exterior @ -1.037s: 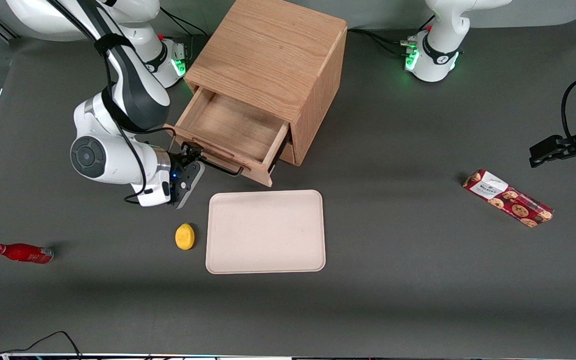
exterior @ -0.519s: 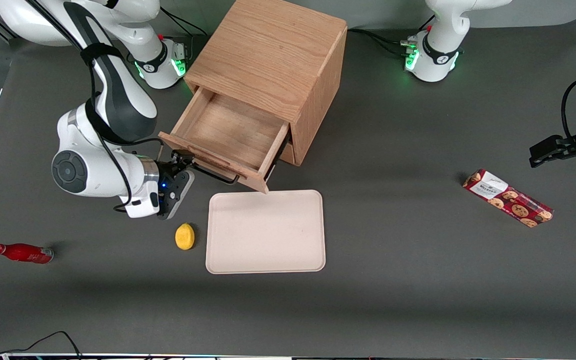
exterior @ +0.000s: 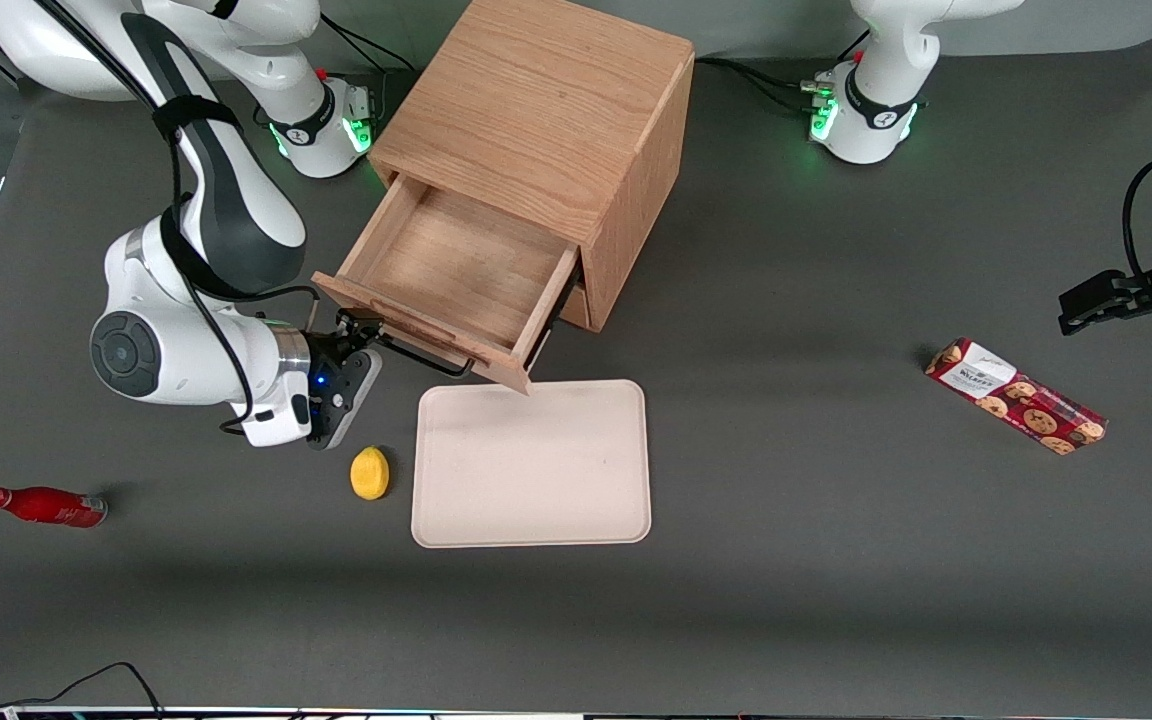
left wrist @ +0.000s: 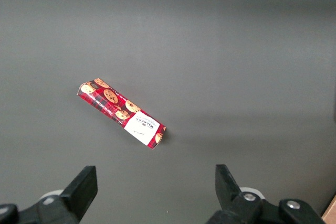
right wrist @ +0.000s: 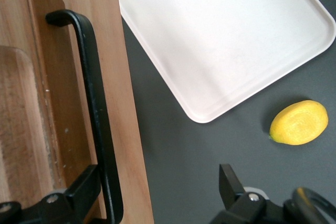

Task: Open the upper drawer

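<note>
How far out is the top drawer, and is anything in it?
Pulled well out and empty: the top drawer shows only bare wood inside. The end effector sits at its handle.

The front view looks steeply down from high above the bench (exterior: pixel 836 600), far enough off to take in both arm bases, the oak cabinet (exterior: pixel 546 120) at about twelve o'clock, the cream tray (exterior: pixel 532 463) at centre and the cookie packet (exterior: pixel 1014 396) toward three o'clock.

The right wrist view sits close above the pincer (right wrist: pixel 157 195), facing down past its fingers onto the upper drawer (right wrist: pixel 63 103) front, the tray (right wrist: pixel 220 40) corner and the lemon (right wrist: pixel 298 123); these three it shares with the front view, where that pincer (exterior: pixel 361 338) sits at the drawer handle.

The left wrist view hangs higher over the bench (left wrist: pixel 210 35), facing down at the cookie packet (left wrist: pixel 122 114), its one shared object.
</note>
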You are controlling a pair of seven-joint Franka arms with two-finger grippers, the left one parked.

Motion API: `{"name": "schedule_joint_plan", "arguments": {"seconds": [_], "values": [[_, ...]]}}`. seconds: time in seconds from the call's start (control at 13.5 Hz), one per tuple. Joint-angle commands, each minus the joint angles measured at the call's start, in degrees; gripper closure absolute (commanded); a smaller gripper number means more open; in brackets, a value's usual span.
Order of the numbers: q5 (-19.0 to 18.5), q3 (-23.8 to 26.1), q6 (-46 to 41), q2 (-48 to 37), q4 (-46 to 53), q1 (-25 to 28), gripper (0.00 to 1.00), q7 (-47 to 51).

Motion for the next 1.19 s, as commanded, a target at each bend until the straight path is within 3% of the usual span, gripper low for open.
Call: {"name": "schedule_joint_plan", "arguments": {"seconds": [0.0, 1.11], "values": [[-0.93, -0.41, -1.54, 2.3, 3.65, 0.23, 0.0, -1.25], [-1.73, -3.66, -5.67, 5.73, 10.07, 0.23, 0.0, -6.78]]}}
